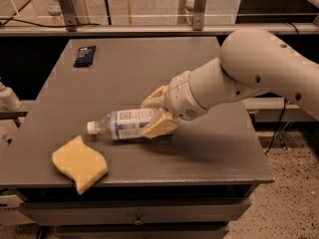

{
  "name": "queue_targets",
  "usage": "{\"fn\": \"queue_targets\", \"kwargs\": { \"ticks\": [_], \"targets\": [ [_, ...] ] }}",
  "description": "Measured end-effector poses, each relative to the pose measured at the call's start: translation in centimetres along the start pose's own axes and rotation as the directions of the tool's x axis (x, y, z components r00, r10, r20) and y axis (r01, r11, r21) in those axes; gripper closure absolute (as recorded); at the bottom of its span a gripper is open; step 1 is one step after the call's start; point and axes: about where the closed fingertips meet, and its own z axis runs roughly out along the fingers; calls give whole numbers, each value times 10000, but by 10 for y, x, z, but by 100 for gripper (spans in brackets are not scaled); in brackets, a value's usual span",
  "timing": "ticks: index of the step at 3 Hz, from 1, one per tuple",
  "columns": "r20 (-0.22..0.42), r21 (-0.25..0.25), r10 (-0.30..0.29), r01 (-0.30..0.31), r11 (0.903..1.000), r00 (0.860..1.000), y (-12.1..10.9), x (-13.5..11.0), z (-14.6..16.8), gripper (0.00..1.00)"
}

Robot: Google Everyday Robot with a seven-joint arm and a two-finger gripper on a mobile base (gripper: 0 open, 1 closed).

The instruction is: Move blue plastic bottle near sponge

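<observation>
The blue plastic bottle (122,125) lies on its side on the table (149,59), cap toward 9 o'clock, near the sponge (79,162) at its 7 o'clock, not touching. I think I should release slowly, so it does not roll away. My gripper (158,112) grips its bottom end, 1 finger on each side.

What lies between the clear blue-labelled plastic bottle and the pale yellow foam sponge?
Camera view: only bare grey tabletop between bottle and sponge. The gripper grips the bottle's base end.
</observation>
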Motion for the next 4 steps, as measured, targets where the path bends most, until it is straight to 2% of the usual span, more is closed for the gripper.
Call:
{"fn": "queue_targets", "kwargs": {
  "ticks": [1, 2, 4],
  "targets": [
    [155, 188, 116, -119, 9998, 9998, 4, -5, 8, 13],
    [217, 332, 221, -228, 9992, 9995, 8, -8, 11, 0],
    [10, 256, 281, -281, 9993, 9996, 15, -5, -4, 0]
  ]
}}
